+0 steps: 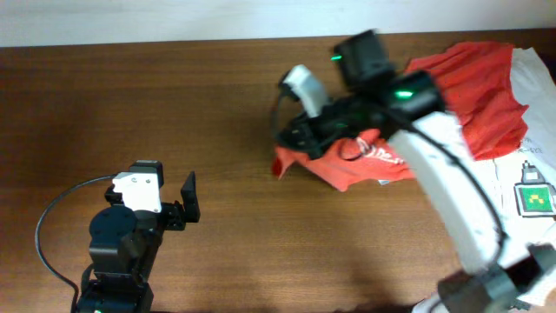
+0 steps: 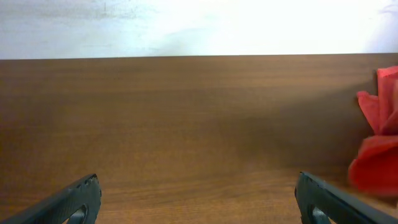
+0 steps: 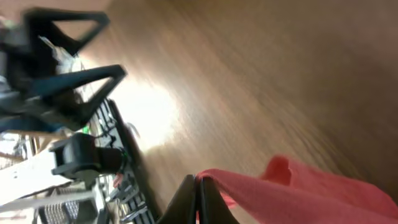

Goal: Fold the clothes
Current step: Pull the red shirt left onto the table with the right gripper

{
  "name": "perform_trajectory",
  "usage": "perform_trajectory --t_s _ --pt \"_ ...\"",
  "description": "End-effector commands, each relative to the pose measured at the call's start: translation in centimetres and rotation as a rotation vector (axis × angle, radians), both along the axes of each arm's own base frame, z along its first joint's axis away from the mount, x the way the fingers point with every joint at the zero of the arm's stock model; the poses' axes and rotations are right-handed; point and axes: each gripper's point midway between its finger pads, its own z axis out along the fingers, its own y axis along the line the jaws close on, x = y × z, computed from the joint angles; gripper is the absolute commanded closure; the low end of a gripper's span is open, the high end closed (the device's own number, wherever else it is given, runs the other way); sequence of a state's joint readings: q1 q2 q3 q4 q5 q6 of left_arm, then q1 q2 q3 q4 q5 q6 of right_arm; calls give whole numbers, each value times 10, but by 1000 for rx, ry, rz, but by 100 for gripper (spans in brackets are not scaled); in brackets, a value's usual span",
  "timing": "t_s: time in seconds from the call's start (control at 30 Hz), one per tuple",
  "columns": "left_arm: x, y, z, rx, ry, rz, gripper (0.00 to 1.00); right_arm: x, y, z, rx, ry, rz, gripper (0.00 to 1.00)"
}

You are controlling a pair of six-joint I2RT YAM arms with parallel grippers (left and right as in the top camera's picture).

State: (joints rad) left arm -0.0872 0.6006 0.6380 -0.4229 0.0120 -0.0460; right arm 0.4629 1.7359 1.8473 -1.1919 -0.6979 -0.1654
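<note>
While the right fingers (image 3: 184, 202) pinch its edge, the crumpled red-orange cotton T-shirt (image 1: 473, 83) sprawls on the brown wooden worktop's (image 1: 174, 104) right side. Its white lettering (image 1: 382, 155) is mostly hidden by the white arm (image 1: 452, 174); left fingers (image 2: 74, 200) spread wide.

T-shirt (image 1: 473, 78) lettering partly hidden under right arm (image 1: 443, 148) (overhead), right wrist view blurred

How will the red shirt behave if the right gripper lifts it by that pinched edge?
Likely floppy: the shirt lies bunched and creased, draping from the right gripper, shut on a thin edge. Probably light, since that small pinch holds it. It should slide on the smooth table, perhaps bunching further.
</note>
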Motion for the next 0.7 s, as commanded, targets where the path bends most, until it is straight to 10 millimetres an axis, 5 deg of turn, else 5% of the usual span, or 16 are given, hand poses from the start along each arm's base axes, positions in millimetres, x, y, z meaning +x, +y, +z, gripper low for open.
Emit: perform_trajectory --t_s 0.0,0.1,0.17,0.23,0.3,0.43,0.53,0.67 --pt "1 0 10 -10 -21 0 1 0 30 -36 -84 44 10 96" --pt "1 0 10 -10 -20 0 1 12 37 -51 -144 2 -30 91" --pt "1 0 10 -10 -21 0 1 29 30 -52 -175 -54 -85 40" --pt "1 0 10 -11 -20 0 1 44 13 -52 -186 -56 -137 1" --pt "1 -1 10 -13 -21 -4 1 61 -15 -56 -207 18 -288 1" --pt "0 -17 7 -122 6 -59 1 78 -117 -58 -340 130 -617 1" --pt "9 -30 -13 -157 92 -120 2 66 -184 -54 -394 220 -762 1" --pt "30 -76 -61 -220 270 -301 2 47 -238 -60 -427 363 -883 1"
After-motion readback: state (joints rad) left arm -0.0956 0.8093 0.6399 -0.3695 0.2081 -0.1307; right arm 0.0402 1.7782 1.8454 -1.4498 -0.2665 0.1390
